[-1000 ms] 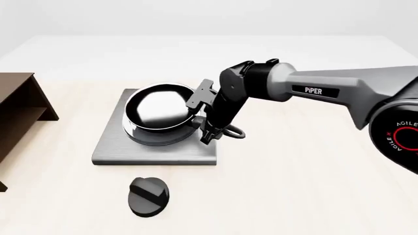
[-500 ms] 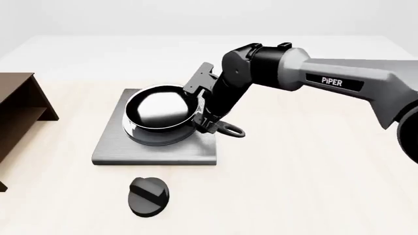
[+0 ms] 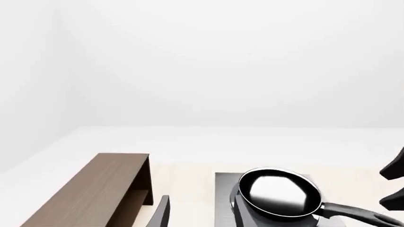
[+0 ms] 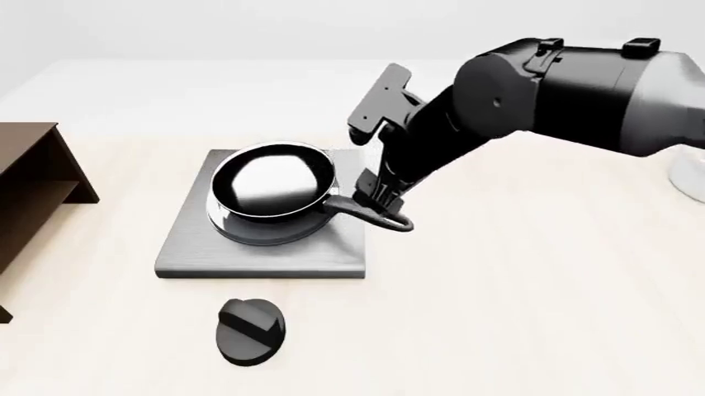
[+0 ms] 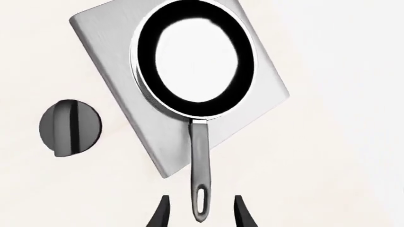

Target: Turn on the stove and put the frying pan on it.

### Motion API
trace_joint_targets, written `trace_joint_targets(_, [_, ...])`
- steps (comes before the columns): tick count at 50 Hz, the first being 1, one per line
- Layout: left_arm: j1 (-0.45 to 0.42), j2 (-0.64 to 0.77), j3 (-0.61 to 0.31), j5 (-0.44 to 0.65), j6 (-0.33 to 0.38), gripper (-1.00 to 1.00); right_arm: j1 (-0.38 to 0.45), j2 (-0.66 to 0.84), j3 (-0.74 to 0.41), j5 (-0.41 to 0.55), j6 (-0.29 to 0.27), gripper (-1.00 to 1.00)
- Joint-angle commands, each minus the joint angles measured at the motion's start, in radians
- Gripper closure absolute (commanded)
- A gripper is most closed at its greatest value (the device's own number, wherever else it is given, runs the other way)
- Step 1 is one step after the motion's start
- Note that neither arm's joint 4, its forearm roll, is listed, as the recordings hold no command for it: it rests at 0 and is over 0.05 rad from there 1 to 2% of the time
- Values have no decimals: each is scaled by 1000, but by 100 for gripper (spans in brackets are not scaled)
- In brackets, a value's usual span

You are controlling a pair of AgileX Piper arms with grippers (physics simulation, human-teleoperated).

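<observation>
Front view shows the frying pan [image 4: 272,191] sitting on the stove [image 4: 264,252], its round body over the middle of the grey slab and its long handle [image 4: 369,213] running out past the slab's right edge, so the loop end hangs over the bare desk [image 4: 529,313]. That placement looks deliberate: the pan's base rests centred on the stove while the handle stays reachable from the right arm's side. The pan is empty; its glossy inside only reflects bright light.

The right gripper [image 5: 198,213] has its fingers spread apart, one on each side of the handle's loop end, with a clear gap to the handle on both sides in the right wrist view. It holds nothing. Judging from this, the pan has been let go and now rests on its own.

The knob [image 4: 251,330] lies on the desk in front of the stove, separate from the slab and well apart from both arms. Nothing in the pictures tells whether it has been turned, so the switching-on step cannot be judged done.

From the left wrist view, both fingertips of the left gripper show apart at the frame's bottom edge; that gripper is open. The same view takes in the wooden shelf [image 3: 101,189] beside the stove, with nothing visible on its top. A white object [image 4: 691,175] is cut off at the right edge of the front view.
</observation>
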Motion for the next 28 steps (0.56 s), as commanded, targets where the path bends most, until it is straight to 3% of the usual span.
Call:
trace_joint_targets(1, [-2,0,0,-2,7,-100,-13,-187,194,-120,31,-100])
trace_joint_targets(8, [-4,0,0,-7,16,-100,-54,-317,358,-315,81,-100])
trace_joint_targets(19, [-2,0,0,-8,21,-100,-126,-466,571,-522,148,-100])
trace_joint_targets(21, [-1,0,-1,-9,21,-100,-164,-495,640,-591,151,-100])
trace_joint_targets(25, [-1,0,-1,-10,22,-100,-219,-556,765,-727,238,-100])
trace_joint_targets(28, [0,0,-1,-11,21,-100,-278,-566,873,-844,218,-100])
